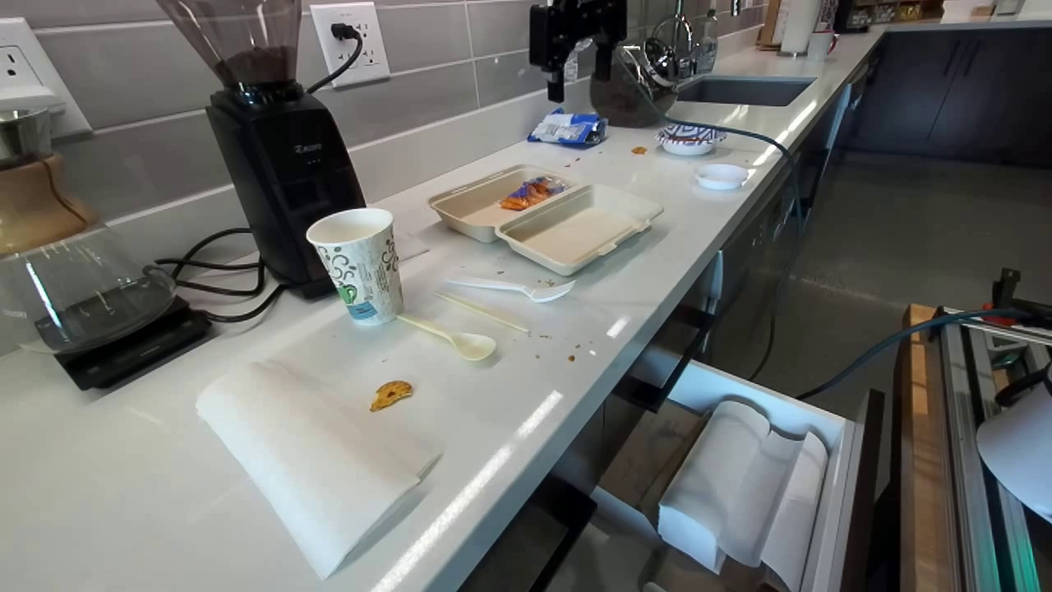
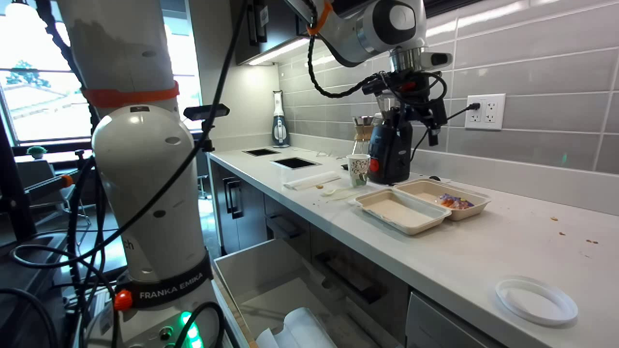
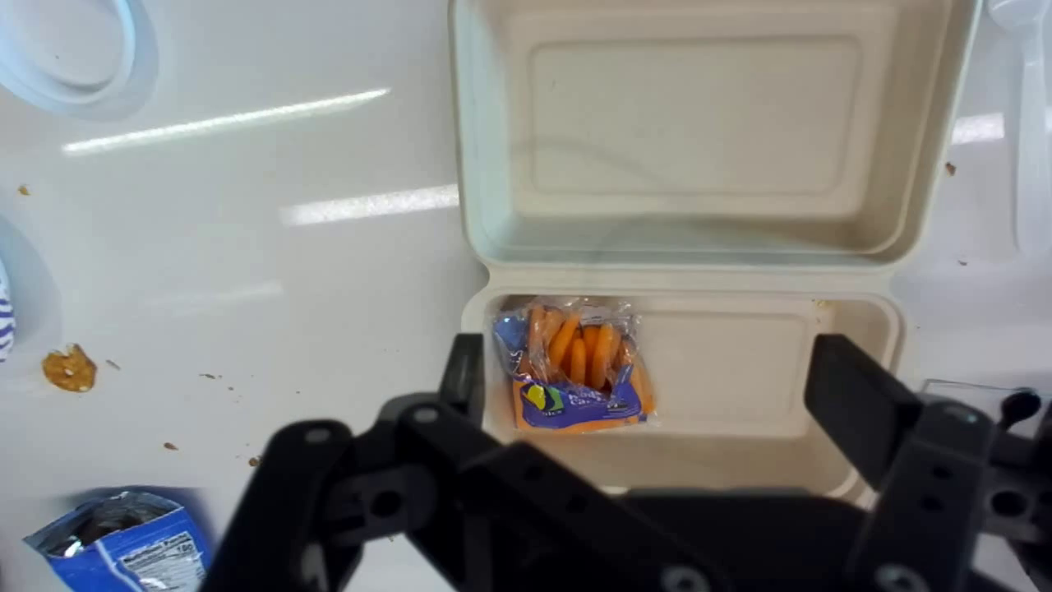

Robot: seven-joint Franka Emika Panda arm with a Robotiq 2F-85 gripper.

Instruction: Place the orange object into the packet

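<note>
The bright orange object is a small clear bag of orange carrots with a purple label (image 3: 579, 370). It lies in one end of one half of an open beige two-part container (image 3: 723, 370). The bag also shows in both exterior views (image 1: 530, 193) (image 2: 454, 201). The container's other half (image 3: 699, 115) holds nothing. Both halves have pale insides; no container with a dark brownish-red inside shows, so the packet is out of view or cannot be told. My gripper (image 3: 649, 353) is wide open and empty, high above the half with the bag; it shows in both exterior views (image 1: 580, 82) (image 2: 435, 137).
A paper cup (image 1: 362, 267) stands by a black grinder (image 1: 283, 177). A spoon (image 1: 468, 344), a white fork (image 1: 534, 289) and a folded paper (image 1: 304, 460) lie nearby. A blue snack bag (image 1: 569, 129), a paper bowl (image 1: 689, 144) and a lid (image 1: 722, 176) lie beyond the container. An orange-brown scrap (image 1: 391, 395) is nearer.
</note>
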